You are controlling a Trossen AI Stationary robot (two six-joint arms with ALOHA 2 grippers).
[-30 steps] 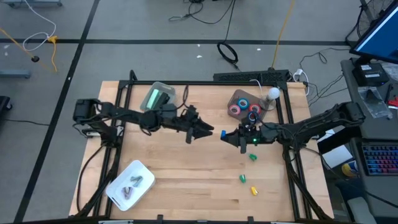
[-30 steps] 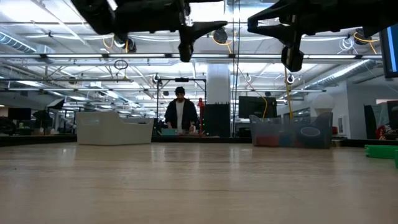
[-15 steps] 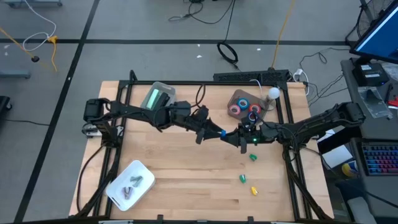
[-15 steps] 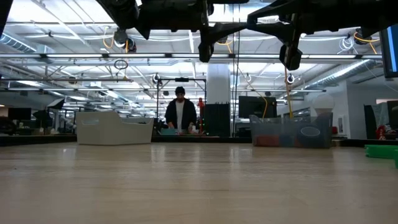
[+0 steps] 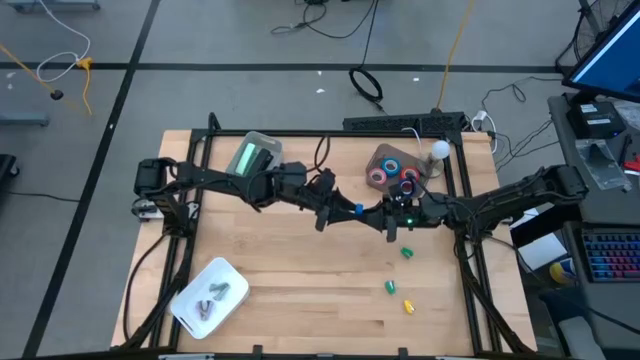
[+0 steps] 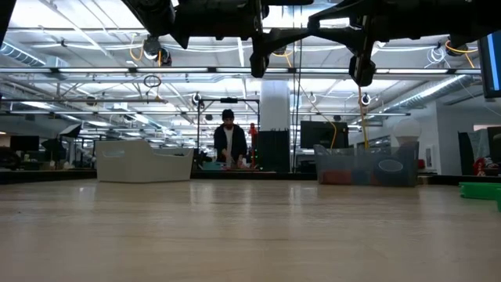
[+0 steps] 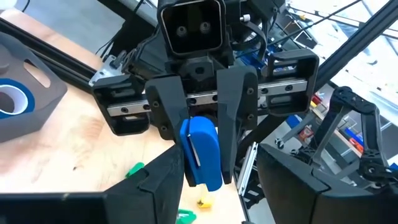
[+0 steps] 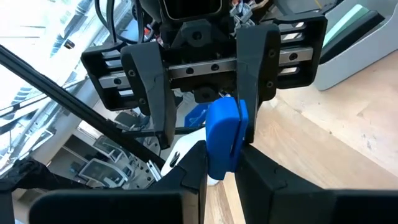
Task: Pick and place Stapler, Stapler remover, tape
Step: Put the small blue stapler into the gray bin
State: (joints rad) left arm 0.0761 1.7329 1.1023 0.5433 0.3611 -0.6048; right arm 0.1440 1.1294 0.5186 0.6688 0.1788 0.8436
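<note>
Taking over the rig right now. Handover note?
Right claw: shut on the small blue stapler remover, held in the air over mid-table.
Left claw: open, facing the right one, fingers either side of the stapler remover, no grip yet.
Tape: red and blue rolls in the dark tray at the far right.
White tray, near left, holds grey pieces; whether they are the stapler is unclear.
Done: tape looks placed.
Left: probably close the left claw, release the right, then place the stapler remover.
</note>
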